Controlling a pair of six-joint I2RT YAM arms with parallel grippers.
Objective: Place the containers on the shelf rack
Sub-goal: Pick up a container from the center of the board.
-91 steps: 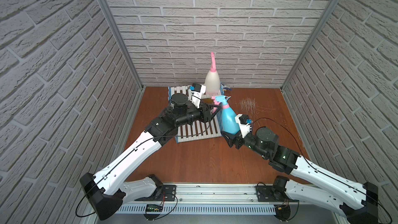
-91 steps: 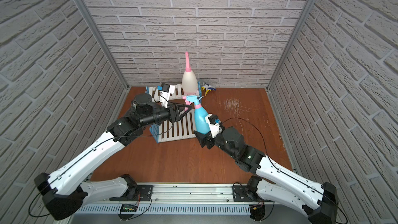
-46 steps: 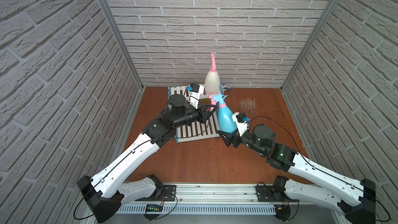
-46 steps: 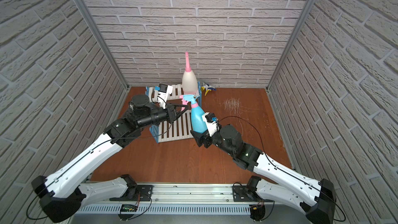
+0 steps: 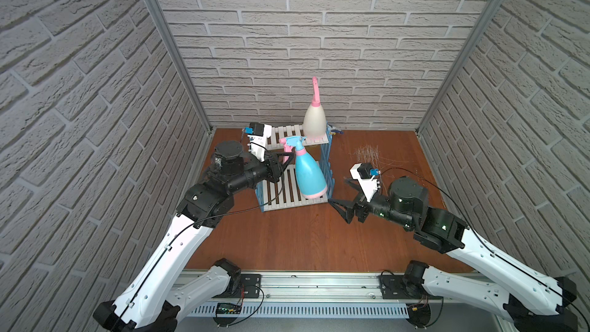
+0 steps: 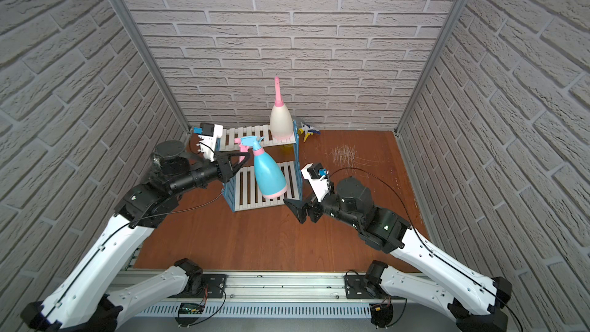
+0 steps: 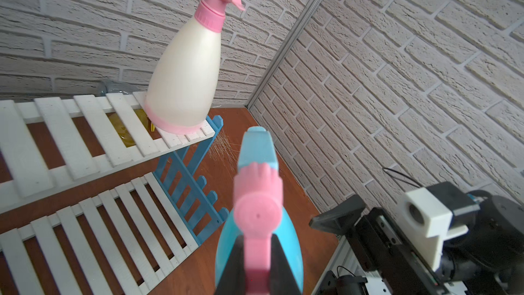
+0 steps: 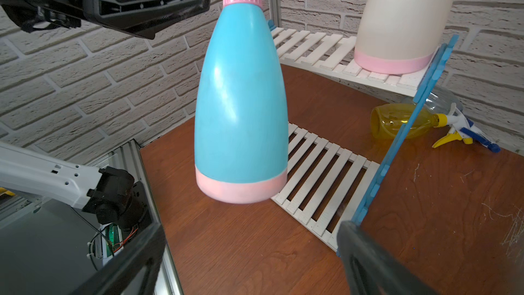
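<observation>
Left gripper (image 5: 287, 155) clamped on pink spray head (image 7: 258, 217) of light-blue spray bottle (image 5: 309, 174), right gripper (image 5: 340, 198) spread, empty: bottle rigid, smooth-walled, probably light; neck likely the securest hold.

Pale grey brick-pattern walls (image 5: 319, 27) at nine, twelve and three o'clock, joined by silver aluminium corner posts (image 5: 169, 46), enclose an evenly lit reddish-brown wood-grain floor panel (image 5: 287, 244) with fine whitish scratches (image 5: 367, 153) at one o'clock.
</observation>
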